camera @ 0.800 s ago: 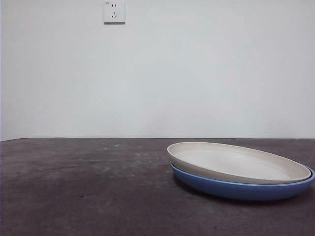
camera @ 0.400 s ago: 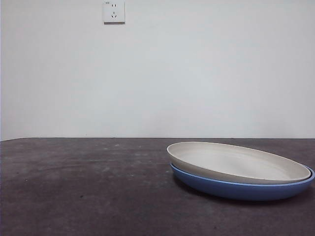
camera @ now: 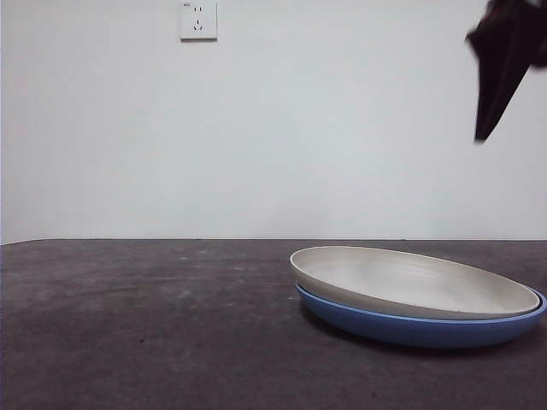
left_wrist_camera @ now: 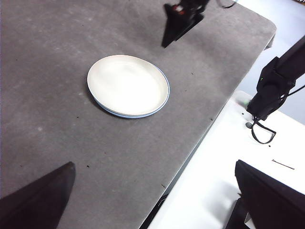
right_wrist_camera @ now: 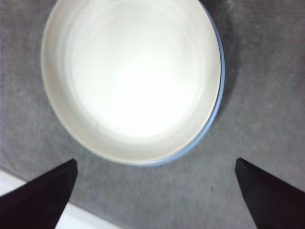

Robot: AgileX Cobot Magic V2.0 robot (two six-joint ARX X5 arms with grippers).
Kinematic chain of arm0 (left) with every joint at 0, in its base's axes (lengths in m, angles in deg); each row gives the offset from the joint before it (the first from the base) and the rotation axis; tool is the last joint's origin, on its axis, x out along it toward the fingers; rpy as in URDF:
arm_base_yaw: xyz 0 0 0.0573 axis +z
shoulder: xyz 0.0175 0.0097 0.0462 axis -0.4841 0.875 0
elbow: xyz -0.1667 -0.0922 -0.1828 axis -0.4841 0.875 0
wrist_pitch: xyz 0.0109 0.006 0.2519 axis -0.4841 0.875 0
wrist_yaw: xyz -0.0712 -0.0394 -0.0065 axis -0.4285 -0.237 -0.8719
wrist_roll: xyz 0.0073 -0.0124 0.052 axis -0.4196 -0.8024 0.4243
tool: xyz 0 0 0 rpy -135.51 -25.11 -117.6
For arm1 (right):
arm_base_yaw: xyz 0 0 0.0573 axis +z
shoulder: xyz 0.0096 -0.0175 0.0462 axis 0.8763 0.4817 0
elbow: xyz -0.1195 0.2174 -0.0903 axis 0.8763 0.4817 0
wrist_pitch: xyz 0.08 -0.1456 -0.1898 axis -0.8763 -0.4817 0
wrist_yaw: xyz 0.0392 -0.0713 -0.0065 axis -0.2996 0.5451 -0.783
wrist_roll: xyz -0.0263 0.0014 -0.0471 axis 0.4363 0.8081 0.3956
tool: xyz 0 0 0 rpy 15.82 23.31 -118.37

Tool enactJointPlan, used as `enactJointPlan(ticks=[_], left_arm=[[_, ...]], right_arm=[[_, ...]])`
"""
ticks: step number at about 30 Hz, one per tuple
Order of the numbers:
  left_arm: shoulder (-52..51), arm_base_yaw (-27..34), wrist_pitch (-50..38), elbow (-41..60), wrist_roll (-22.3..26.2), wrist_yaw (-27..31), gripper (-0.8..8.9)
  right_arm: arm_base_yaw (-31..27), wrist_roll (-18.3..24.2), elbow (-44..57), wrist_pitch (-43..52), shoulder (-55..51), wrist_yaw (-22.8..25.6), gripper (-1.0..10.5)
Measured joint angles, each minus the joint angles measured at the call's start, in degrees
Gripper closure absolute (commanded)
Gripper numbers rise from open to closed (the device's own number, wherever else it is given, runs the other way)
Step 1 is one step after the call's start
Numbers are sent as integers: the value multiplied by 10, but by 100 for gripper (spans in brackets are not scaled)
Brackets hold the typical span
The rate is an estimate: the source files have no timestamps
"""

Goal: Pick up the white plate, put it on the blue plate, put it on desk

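The white plate (camera: pixel 410 280) lies nested in the blue plate (camera: pixel 410 330) on the desk (camera: pixel 154 325), at the right of the front view. My right gripper (camera: pixel 497 73) hangs high above the plates at the top right. In the right wrist view it (right_wrist_camera: pixel 156 161) is open and empty, with the white plate (right_wrist_camera: pixel 131 76) and the blue rim (right_wrist_camera: pixel 222 71) straight below. My left gripper (left_wrist_camera: pixel 155 164) is open and empty, far from the stack. Its view shows the white plate (left_wrist_camera: pixel 127 85), the blue rim (left_wrist_camera: pixel 126 116) and the right gripper (left_wrist_camera: pixel 178 26) beyond them.
A wall socket (camera: pixel 198 20) sits on the white wall behind. The desk's edge (left_wrist_camera: pixel 209 124) runs near the plates, with a white surface and a black arm stand (left_wrist_camera: pixel 274 86) past it. The same edge shows in the right wrist view (right_wrist_camera: pixel 28 191).
A dark gripper has come into the top right corner of the front view. The plates have not moved.
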State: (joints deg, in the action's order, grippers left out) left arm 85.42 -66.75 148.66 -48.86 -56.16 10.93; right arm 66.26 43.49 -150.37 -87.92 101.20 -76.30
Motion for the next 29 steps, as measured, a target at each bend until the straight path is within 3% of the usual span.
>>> enactJointPlan(ticks=[12, 19, 29], left_arm=[[0, 0, 0, 0, 0, 0, 187], [0, 0, 0, 0, 1, 0, 187], [0, 0, 1, 0, 1, 0, 187]], right_arm=[[-2, 25, 0, 112, 141, -12, 264], [-2, 37, 0, 142, 176, -13, 264], [-2, 39, 0, 165, 216, -50, 267]])
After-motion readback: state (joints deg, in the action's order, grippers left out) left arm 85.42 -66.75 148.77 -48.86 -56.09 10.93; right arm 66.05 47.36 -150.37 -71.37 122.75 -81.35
